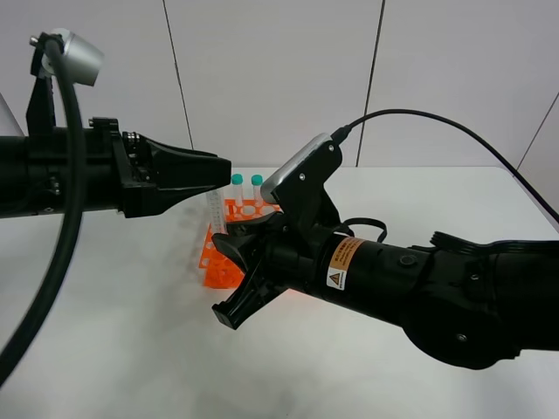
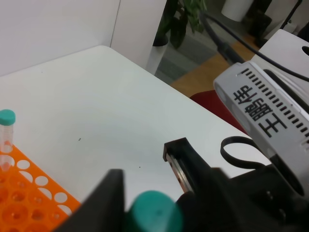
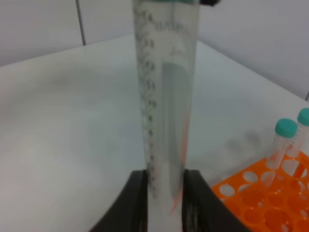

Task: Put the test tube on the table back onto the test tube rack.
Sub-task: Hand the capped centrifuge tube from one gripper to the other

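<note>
The test tube hangs upright above the white table, next to the orange test tube rack. My left gripper is closing on its teal cap, seen from above in the left wrist view. My right gripper reaches in from the right. In the right wrist view its two fingers sit tight against both sides of the clear tube low down. The tube's tip is hidden.
Two more teal-capped tubes stand at the rack's far end and also show in the right wrist view. Rack holes lie close beside the held tube. The right wrist camera housing is near my left gripper.
</note>
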Motion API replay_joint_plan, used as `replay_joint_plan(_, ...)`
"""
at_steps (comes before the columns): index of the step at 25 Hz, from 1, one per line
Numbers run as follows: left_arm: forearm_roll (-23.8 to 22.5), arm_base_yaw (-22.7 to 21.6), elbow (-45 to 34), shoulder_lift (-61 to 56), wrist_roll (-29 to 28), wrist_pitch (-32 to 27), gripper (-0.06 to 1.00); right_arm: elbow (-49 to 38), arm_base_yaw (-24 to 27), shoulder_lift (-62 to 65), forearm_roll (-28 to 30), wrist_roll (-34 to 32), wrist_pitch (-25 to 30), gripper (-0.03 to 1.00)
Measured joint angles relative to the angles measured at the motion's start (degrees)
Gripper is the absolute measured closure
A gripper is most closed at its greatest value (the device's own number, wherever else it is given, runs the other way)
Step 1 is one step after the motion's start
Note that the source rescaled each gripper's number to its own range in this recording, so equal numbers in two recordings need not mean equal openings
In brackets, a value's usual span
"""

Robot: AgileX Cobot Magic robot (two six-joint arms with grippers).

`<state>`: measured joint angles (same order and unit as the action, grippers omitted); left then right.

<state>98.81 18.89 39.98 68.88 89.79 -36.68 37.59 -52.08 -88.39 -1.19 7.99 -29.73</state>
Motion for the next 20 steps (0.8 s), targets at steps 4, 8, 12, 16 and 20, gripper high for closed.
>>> replay_joint_plan(4,0.1,0.0,0.0,0.0,0.1,-0.1,0.88,0.0,0.0,0.2,0.0,0.0,-0.2,0.96)
replay_joint_plan(8,0.9,0.0,0.4,0.0,0.1,-0.1,0.88,0.0,0.0,1.0,-0.2,0.0,-0.1,0.96)
replay_joint_plan(12,1.0,0.0,0.4,-0.1,0.2,-0.1,0.88,0.0,0.0,1.1,-1.2,0.1,0.2,0.96)
replay_joint_plan(16,0.8,0.0,0.4,-0.1,0.3,0.2,0.83,0.0,0.0,1.3,-1.9,0.1,0.2,0.96)
replay_joint_plan(20,-0.6,0.0,0.4,0.0,0.3,2.0,0.76,0.0,0.0,1.5,-2.5,0.1,-0.1,0.96)
